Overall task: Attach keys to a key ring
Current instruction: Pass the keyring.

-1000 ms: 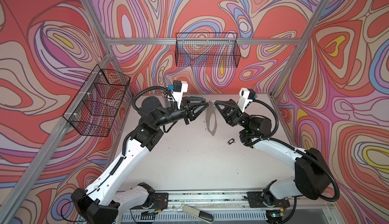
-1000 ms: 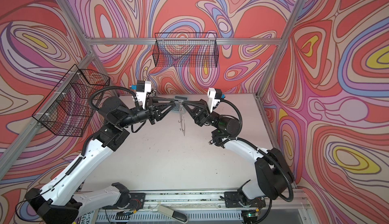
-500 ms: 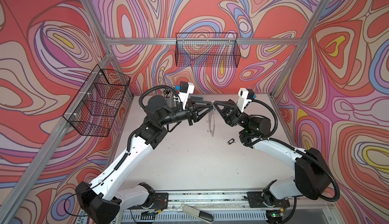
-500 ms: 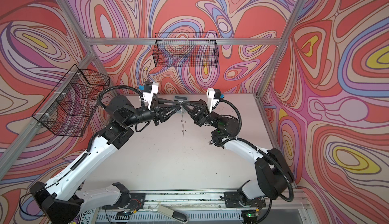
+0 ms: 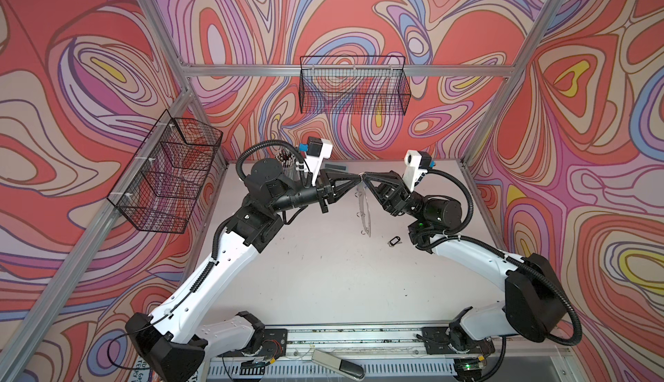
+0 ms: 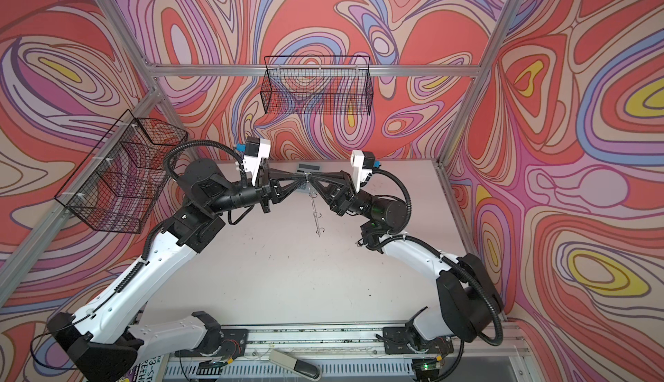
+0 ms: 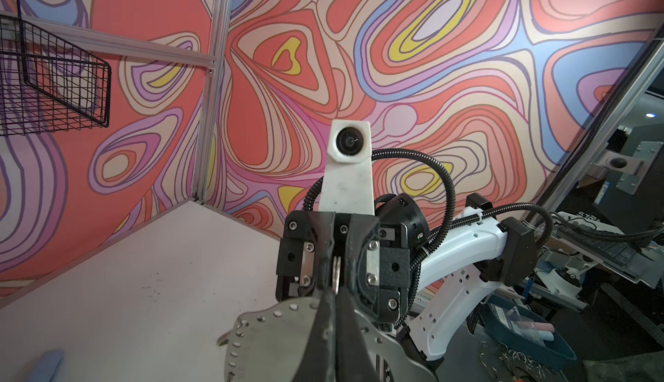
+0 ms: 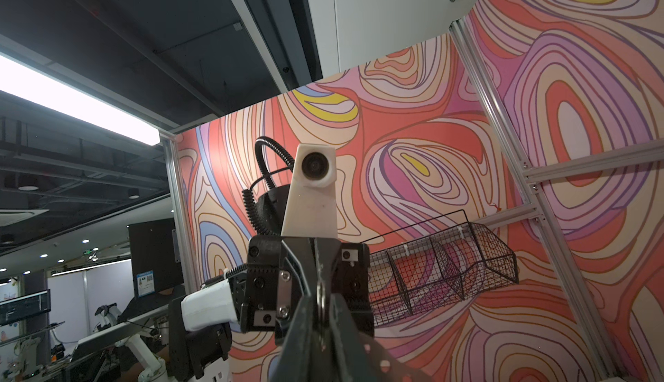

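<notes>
A pale, speckled desk (image 5: pixel 323 276) sits inside swirl-patterned walls, with a wire basket (image 5: pixel 354 89) hung behind the jaws. The left jaws and right jaws meet tip to tip, both pinched on the key ring (image 5: pixel 365 207), which hangs edge-on beneath them. The key (image 5: pixel 394 241) lies on the desk below the right jaws.

key ring (image 6: pixel 315 211): hangs edge-on in the air over the table (image 6: pixel 287 272), wire loops sticking out along it
left gripper (image 6: pixel 301 181): clamped on the key ring's top edge
right gripper (image 6: pixel 312 180): tip to tip with the left gripper at that same edge; grip unclear
keys (image 6: pixel 358 243): small bit on the table just beside the right arm, in plain view
baskets: one wire basket on the back wall (image 6: pixel 316 89), one on the left wall (image 6: pixel 118 182)
pedal (image 6: pixel 294 362): by the front rail
</notes>
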`<state>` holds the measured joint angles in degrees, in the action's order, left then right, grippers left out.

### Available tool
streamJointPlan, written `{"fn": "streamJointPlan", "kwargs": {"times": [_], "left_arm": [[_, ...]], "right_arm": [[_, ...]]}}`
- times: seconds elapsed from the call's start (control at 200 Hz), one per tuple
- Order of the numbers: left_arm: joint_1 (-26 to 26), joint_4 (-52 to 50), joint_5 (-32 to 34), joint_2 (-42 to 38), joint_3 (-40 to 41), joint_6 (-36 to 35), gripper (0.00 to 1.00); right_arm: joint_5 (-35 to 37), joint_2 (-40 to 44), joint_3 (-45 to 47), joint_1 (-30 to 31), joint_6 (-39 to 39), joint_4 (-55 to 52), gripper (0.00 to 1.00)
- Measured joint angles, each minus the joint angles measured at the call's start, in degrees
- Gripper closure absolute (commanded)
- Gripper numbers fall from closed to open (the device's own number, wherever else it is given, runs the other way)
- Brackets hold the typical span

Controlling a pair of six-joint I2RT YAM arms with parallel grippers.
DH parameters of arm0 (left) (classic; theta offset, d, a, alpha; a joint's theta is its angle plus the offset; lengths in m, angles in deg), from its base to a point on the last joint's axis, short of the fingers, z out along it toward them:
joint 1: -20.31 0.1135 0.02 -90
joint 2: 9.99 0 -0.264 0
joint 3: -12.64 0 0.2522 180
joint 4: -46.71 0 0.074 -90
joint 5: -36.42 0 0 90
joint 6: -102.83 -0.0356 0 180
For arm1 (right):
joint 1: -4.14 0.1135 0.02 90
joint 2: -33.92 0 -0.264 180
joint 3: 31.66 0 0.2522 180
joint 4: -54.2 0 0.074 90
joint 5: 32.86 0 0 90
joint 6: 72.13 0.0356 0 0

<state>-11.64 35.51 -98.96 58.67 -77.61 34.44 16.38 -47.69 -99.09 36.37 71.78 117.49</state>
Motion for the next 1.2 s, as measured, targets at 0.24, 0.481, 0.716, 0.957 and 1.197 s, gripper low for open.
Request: {"fn": "streamJointPlan", "kwargs": {"times": [0.24, 0.481, 0.716, 0.957, 1.197], "left_arm": [[0.0, -20.48, 1.01, 2.78, -12.35, -12.15, 1.0], [0.0, -43.36, 2.38, 9.4, -25.68, -24.22, 1.0], [0.0, -55.17, 4.63, 11.04, -26.73, -29.75, 1.0], [0.0, -59.54, 5.44, 11.45, -26.75, -31.5, 1.0], [0.0, -61.18, 6.78, 12.55, -26.75, -32.61, 1.0]], "right_arm": [[-0.44, 11.47, -2.95, -0.04, -19.61, -32.48, 0.76], [2.19, 15.58, -10.27, -0.28, -38.34, -62.1, 0.78], [-0.09, 11.41, -18.67, -0.28, -48.02, -79.6, 0.8], [-5.49, 7.67, -22.6, -0.28, -52.98, -88.5, 0.8], [-10.19, 7.34, -22.6, -0.33, -56.06, -93.37, 0.8]]}}
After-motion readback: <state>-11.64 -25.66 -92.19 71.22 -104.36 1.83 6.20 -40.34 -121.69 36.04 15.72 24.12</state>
